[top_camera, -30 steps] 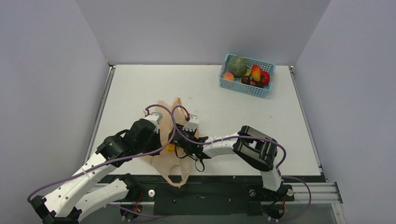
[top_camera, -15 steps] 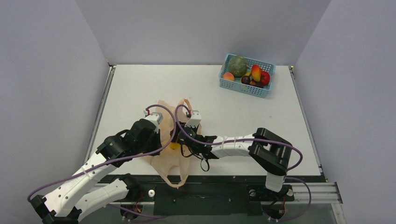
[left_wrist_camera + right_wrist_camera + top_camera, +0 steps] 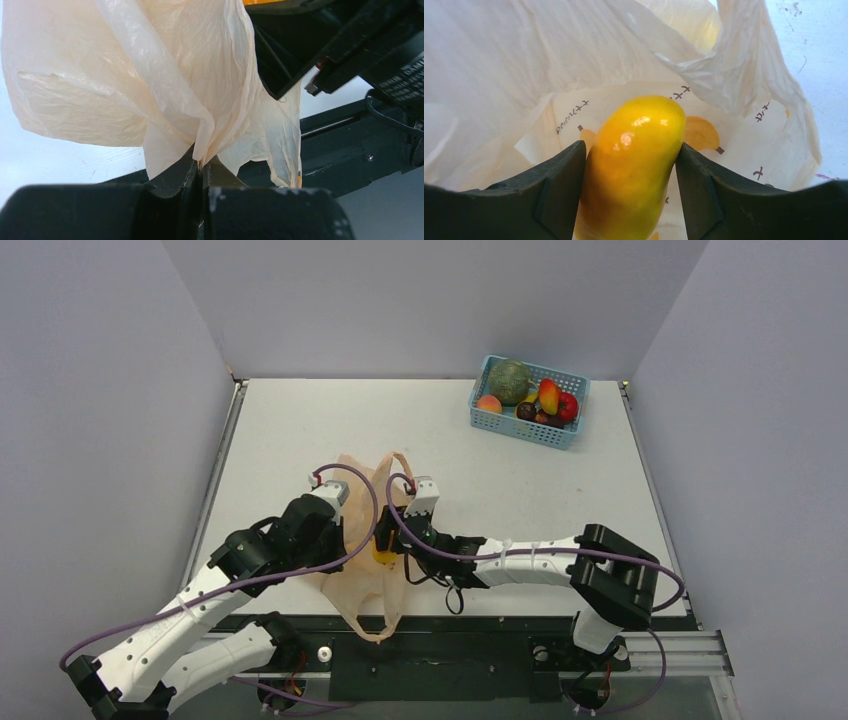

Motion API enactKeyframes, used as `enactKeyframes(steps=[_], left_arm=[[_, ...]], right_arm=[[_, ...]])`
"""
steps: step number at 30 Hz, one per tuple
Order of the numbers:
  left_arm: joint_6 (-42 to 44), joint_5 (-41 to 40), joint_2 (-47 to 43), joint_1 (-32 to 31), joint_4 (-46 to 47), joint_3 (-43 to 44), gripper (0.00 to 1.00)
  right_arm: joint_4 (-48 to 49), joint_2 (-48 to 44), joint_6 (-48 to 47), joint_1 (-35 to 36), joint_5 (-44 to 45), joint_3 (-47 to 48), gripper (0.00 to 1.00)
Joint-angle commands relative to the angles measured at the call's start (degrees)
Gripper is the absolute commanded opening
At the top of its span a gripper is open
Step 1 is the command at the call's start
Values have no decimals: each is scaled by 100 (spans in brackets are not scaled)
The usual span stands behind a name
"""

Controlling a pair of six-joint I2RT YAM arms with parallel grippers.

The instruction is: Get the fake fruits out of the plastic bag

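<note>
left wrist view: the left gripper (image 3: 201, 167) has its fingers pressed together on a gathered fold of the bag (image 3: 125, 75). the film fans upward from the pinch. the top view does not show this pinch, because the wrist covers it. black parts of the other arm show behind the bag.

right wrist view: the right gripper (image 3: 630, 150) is inside the mouth of the bag. its two fingers clamp the sides of a glossy yellow fruit (image 3: 629, 172). the fruit is oblong and points away from the camera, with bag film under and around it. small dark printed characters and an orange mark (image 3: 701, 132) show on the film. only this view shows them.

top view: the bag lies on the table (image 3: 300, 430) close to the near edge, between the two wrists. its near end hangs over the edge onto the black rail (image 3: 470, 625). of the yellow fruit, only a small spot shows at the centre of the bag.

left arm: it rises from its base at lower left and runs diagonally forward and right. the wrist is at the left side of the bag.

right arm: the elbow is folded by the near edge at the right. the forearm stretches low and leftward along the table to the right side of the bag.

far right corner: a blue basket (image 3: 528, 432) holds a melon (image 3: 509, 381), a mango (image 3: 548, 395), a plum (image 3: 525, 411), a peach-coloured fruit (image 3: 489, 403) and a red fruit (image 3: 568, 406). the basket is well apart from the bag.
</note>
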Motion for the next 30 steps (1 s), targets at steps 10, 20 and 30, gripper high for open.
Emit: enactKeyframes(steps=[10, 20, 30], left_arm=[[-44, -120, 41, -59, 103, 35, 0], [-35, -122, 30, -54, 105, 38, 0], [-25, -113, -54, -69, 122, 30, 0]], right_arm=[[-112, -1564, -579, 150, 202, -401, 0], [-642, -3405, -1117, 41, 1559, -1138, 0], [-1190, -4361, -1019, -2182, 1514, -1564, 0]])
